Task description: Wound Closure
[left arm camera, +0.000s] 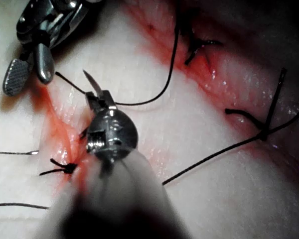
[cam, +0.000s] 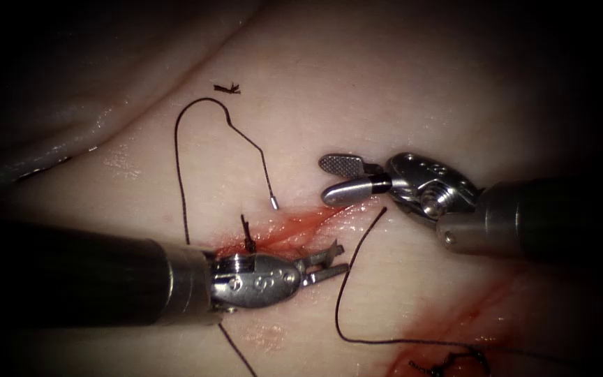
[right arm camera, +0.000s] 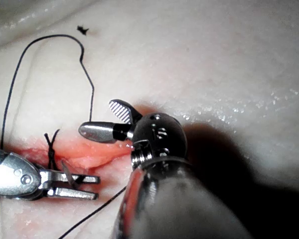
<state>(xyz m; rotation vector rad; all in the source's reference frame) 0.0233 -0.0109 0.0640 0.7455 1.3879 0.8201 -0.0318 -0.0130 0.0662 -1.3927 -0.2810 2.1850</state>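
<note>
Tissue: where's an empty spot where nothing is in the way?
Bare tissue lies above the open, empty right tool. Crowded at the cut: the left tool grips the needle near its tip, thread looping nearby; whether it enters tissue is unclear.

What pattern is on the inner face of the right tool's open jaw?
A fine cross-hatched grid on the silver metal right tool, clearest in the endoscope view.
</note>
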